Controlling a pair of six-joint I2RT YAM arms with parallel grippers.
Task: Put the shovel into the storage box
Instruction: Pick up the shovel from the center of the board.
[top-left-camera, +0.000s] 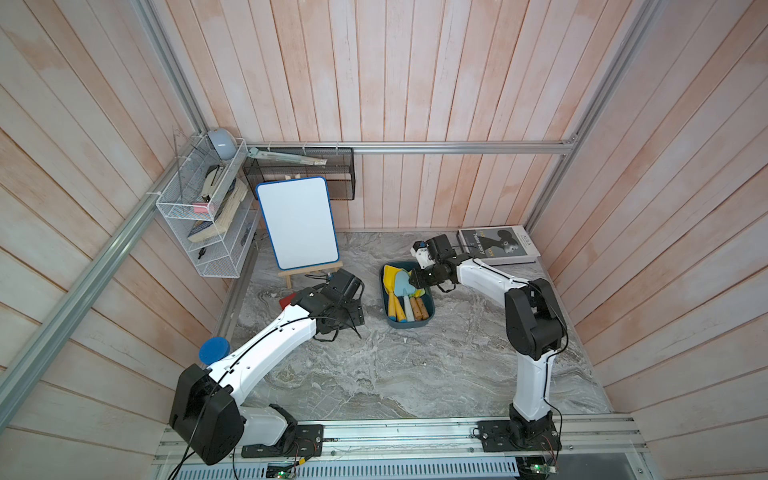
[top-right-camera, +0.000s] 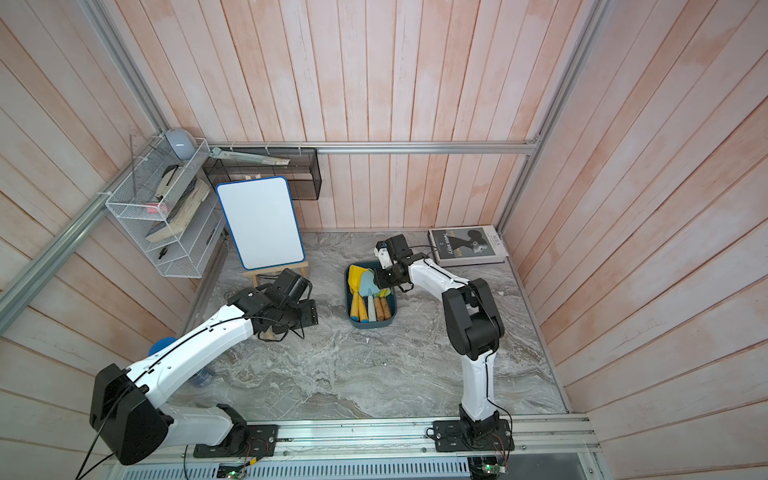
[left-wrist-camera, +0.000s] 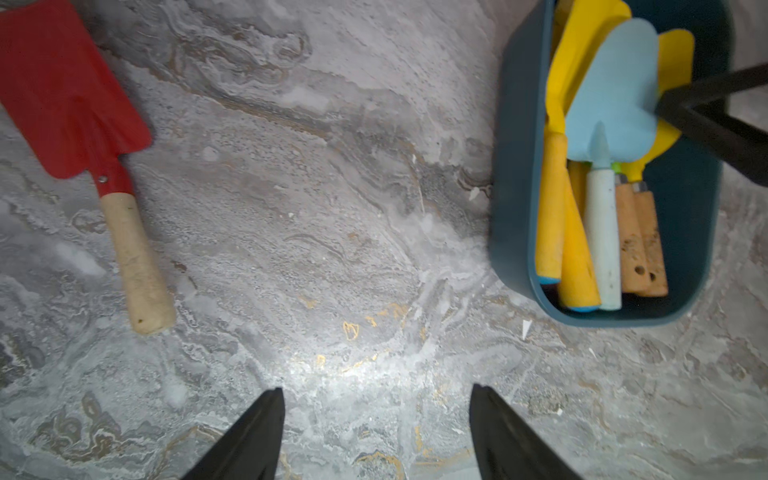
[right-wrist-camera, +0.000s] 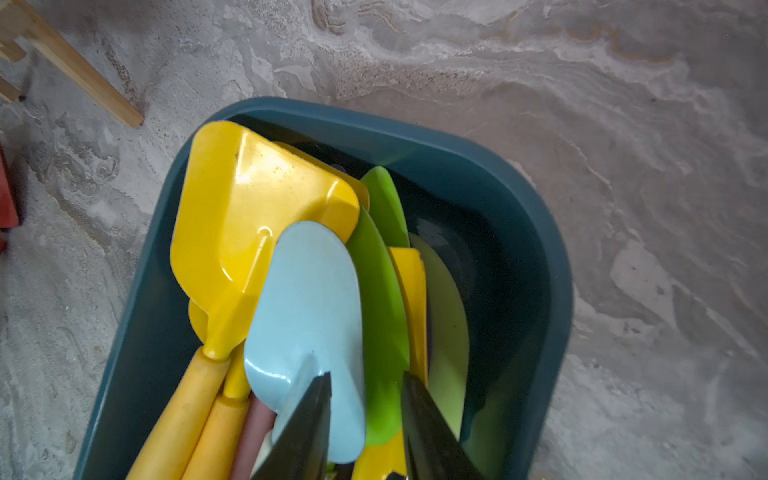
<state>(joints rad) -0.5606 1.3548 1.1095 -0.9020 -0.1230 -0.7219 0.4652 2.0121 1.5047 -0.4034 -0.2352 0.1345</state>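
Note:
The teal storage box (top-left-camera: 384, 301) (top-right-camera: 348, 301) stands mid-table and holds several toy shovels. A light blue shovel (right-wrist-camera: 307, 299) (left-wrist-camera: 615, 95) lies on top, beside yellow ones (right-wrist-camera: 245, 216) and green ones (right-wrist-camera: 384, 291). My right gripper (right-wrist-camera: 365, 378) (top-left-camera: 415, 279) hangs over the box with its jaws parted above the blue blade's edge, clamping nothing. A red shovel (left-wrist-camera: 70, 95) with a pale wooden handle lies flat on the table left of the box, and only a red corner (top-left-camera: 286, 300) of it shows beside my left arm. My left gripper (left-wrist-camera: 377, 390) (top-left-camera: 351, 311) is open over bare marble between the red shovel and the box.
A whiteboard on a small wooden easel (top-left-camera: 297, 224) stands behind my left gripper. A book (top-left-camera: 498, 245) lies at the back right. A white wire rack (top-left-camera: 208, 216) and a black mesh basket (top-left-camera: 303, 170) hang on the walls. A blue disc (top-left-camera: 214, 350) sits by my left arm.

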